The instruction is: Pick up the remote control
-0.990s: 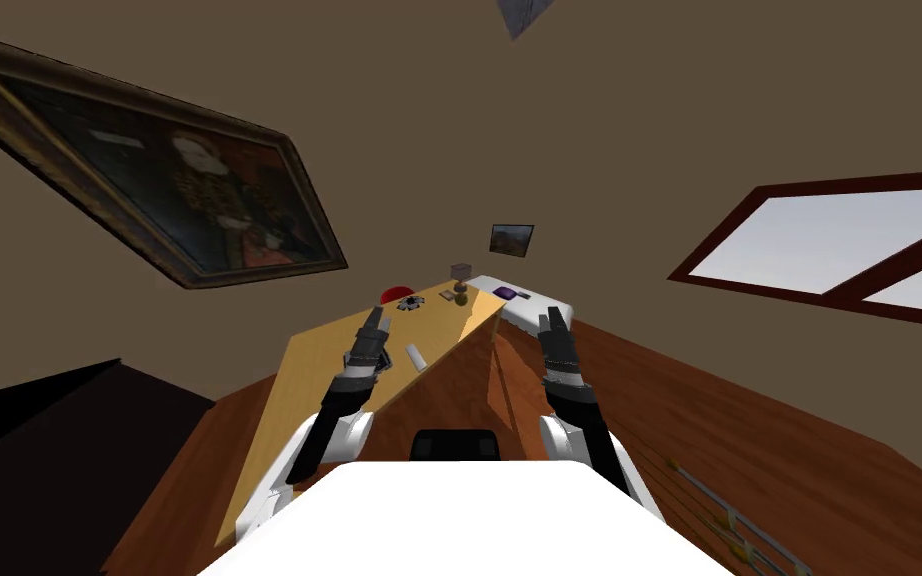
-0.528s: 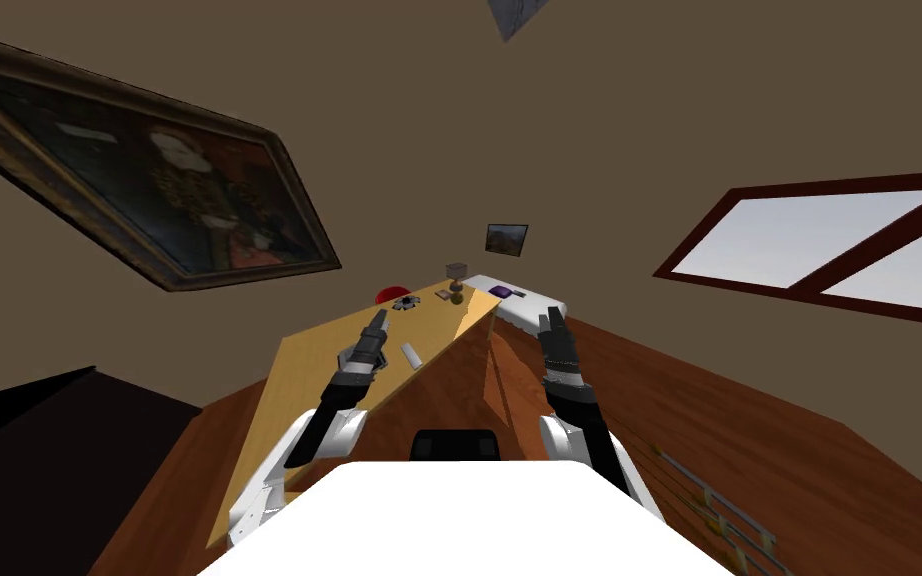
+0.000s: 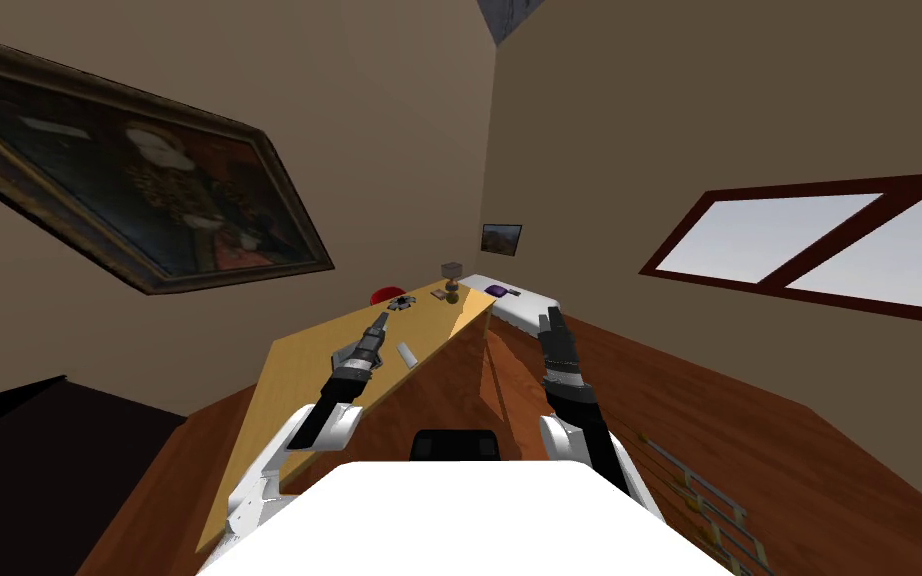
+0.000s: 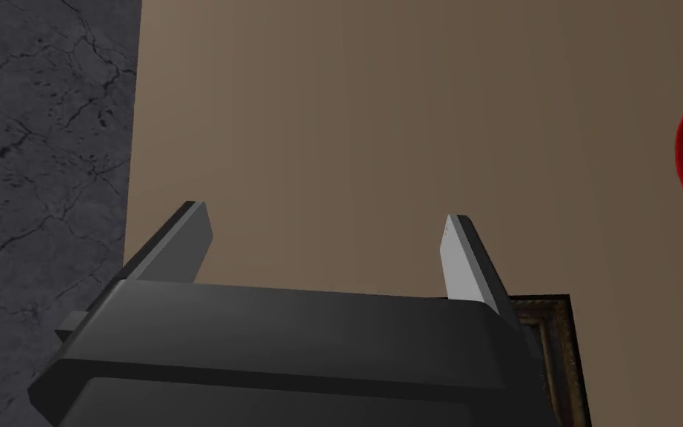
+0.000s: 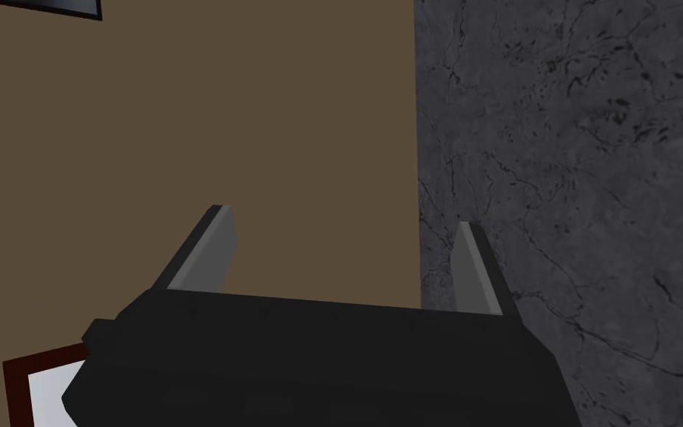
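The remote control [image 3: 408,354], a slim light grey bar, lies flat on the light wooden table [image 3: 294,375], near the table's right edge; any marking on its face is too small to read. The left claw [image 3: 380,322] is held above the tabletop just to the left of the remote and apart from it, pointing toward the far end of the table. In the left wrist view its two fingers [image 4: 460,256] stand wide apart with nothing between them. At the far end of the table are a red round thing [image 3: 384,295], a dark star-shaped piece [image 3: 404,301] and a small lamp [image 3: 452,275]. The right claw [image 3: 552,318] is raised off the table's right side, over the wooden floor [image 3: 749,450], its fingers also spread wide and empty
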`<state>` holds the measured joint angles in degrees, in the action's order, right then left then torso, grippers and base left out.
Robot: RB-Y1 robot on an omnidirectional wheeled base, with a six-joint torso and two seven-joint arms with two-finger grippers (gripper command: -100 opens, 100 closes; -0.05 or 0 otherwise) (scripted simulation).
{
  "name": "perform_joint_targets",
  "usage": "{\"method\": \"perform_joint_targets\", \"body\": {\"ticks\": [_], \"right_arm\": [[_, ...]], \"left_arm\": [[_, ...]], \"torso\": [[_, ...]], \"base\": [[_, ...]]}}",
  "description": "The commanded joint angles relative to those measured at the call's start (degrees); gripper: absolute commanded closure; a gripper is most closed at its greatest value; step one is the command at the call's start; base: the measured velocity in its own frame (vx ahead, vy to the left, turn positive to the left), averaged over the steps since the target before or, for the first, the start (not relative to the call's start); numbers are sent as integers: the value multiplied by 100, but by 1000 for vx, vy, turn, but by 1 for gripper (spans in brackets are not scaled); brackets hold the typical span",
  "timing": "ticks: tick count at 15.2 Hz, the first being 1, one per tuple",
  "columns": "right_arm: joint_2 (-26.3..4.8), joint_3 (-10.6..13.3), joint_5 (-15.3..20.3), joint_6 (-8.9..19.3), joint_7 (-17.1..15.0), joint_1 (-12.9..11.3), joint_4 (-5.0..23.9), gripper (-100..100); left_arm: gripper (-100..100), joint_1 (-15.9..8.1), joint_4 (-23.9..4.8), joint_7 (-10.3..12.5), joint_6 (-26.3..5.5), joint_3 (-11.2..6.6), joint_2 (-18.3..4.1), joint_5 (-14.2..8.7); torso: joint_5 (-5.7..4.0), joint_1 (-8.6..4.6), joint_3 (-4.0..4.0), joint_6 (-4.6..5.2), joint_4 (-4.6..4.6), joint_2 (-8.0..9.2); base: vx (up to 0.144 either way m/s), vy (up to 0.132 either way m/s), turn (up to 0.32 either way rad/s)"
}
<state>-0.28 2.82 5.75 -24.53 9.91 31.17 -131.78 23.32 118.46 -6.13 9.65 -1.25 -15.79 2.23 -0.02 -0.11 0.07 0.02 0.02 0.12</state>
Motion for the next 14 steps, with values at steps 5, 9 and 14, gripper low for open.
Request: {"method": "perform_joint_targets", "body": {"ticks": [5,9,14], "right_arm": [[0,0,0,0,0,0,0,0],[0,0,0,0,0,0,0,0],[0,0,0,0,0,0,0,0]], "left_arm": [[-100,-127,-179,-219,-703,-135,-263,-146],[-100,-183,-284,-307,-1148,-187,-362,-215],[-100,-292,-519,-501,-1750,-293,-552,-377]], "torso": [[0,0,-1,-1,0,-1],[0,2,-2,0,-1,-4],[1,5,-4,0,-1,-8]], "base": [[-23,-30,-68],[-18,-29,-74],[-10,-22,-93]]}}
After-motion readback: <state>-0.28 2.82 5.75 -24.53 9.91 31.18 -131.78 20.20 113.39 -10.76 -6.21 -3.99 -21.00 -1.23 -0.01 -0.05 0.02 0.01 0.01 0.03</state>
